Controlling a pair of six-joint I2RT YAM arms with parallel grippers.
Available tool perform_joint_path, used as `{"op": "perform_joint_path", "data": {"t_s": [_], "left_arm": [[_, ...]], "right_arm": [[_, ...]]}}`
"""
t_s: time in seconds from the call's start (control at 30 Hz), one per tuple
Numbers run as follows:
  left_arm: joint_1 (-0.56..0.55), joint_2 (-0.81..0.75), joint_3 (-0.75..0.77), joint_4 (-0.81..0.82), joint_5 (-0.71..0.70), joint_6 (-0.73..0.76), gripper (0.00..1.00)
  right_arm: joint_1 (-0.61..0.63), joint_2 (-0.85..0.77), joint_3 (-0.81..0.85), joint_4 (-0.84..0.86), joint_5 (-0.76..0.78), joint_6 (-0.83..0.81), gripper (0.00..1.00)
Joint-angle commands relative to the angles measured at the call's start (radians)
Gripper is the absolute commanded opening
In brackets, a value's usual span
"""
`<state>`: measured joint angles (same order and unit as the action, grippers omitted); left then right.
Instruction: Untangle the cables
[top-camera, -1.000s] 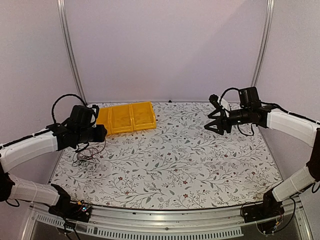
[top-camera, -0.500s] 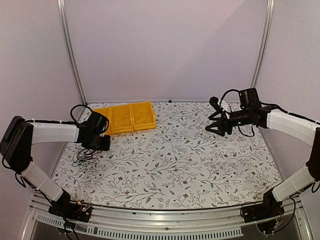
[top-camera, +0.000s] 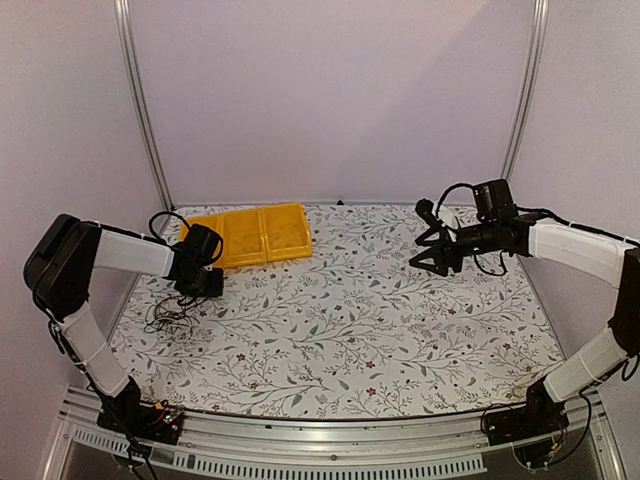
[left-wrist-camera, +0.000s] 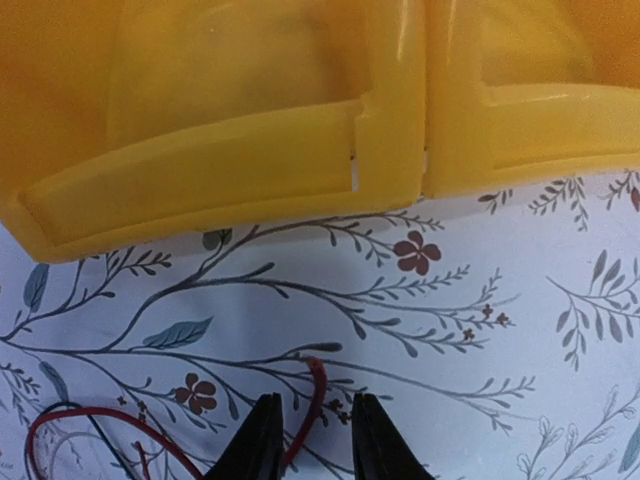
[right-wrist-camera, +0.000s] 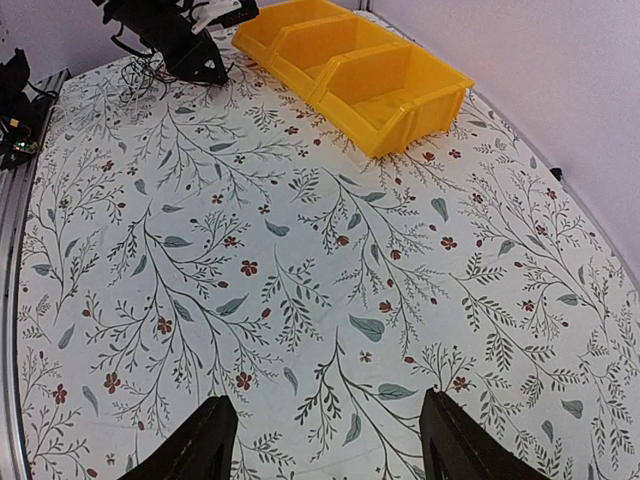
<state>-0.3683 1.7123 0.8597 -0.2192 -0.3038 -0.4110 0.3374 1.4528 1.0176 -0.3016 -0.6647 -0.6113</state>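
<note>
**Left fingers straddle a red wire end beside the bins; right gripper hangs open**

The cables (top-camera: 168, 315), a small loose tangle of very thin dark and red wires, lie on the left part of the flower-and-leaf patterned white tablecloth (top-camera: 350, 320). They sit near the table's left edge, in front of the row of yellow plastic storage bins (top-camera: 262, 235).

The left gripper (top-camera: 205, 285) is low over the cloth, between the tangle and the front of the bins. In the left wrist view its two black fingertips (left-wrist-camera: 265, 440) stand a narrow gap apart. The loose end of one red wire (left-wrist-camera: 315, 385) runs up through that gap. The gap is wider than the wire, so the fingers are not clenched on it. Further left in that view, a red loop and a dark strand curve across the cloth. The bins' front rim (left-wrist-camera: 240, 150) fills the top.

The right gripper (top-camera: 432, 258) hovers over the far right of the table, well apart from the tangle. Its fingers are spread wide and grasp nothing. The right wrist view shows only patterned cloth between its two black fingers (right-wrist-camera: 205, 440).
</note>
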Motion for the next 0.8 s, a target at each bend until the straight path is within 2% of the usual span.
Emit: {"op": "perform_joint_path", "data": {"t_s": [0.0, 0.2, 0.37, 0.47, 0.53, 0.6, 0.77], "left_arm": [[0.021, 0.042, 0.026, 0.09, -0.035, 0.027, 0.19], [-0.009, -0.009, 0.038, 0.105, 0.003, 0.058, 0.0], [-0.083, -0.154, 0.136, -0.032, -0.021, 0.098, 0.0], [-0.086, -0.248, 0.188, -0.104, 0.0, 0.128, 0.0], [-0.089, -0.313, 0.195, -0.105, 0.063, 0.153, 0.0], [-0.091, -0.384, 0.178, -0.059, 0.186, 0.173, 0.0], [-0.091, -0.543, 0.047, 0.192, 0.45, 0.225, 0.0]], "right_arm": [[-0.001, 0.022, -0.014, -0.016, -0.005, -0.011, 0.67], [0.007, 0.054, -0.01, -0.018, -0.014, -0.012, 0.65], [0.05, 0.099, 0.023, -0.014, -0.044, 0.036, 0.6], [0.103, 0.129, 0.095, -0.014, -0.066, 0.107, 0.56], [0.141, 0.161, 0.173, -0.026, -0.072, 0.14, 0.55], [0.178, 0.21, 0.27, -0.043, -0.088, 0.174, 0.53], [0.268, 0.344, 0.566, -0.08, -0.142, 0.293, 0.48]]}}
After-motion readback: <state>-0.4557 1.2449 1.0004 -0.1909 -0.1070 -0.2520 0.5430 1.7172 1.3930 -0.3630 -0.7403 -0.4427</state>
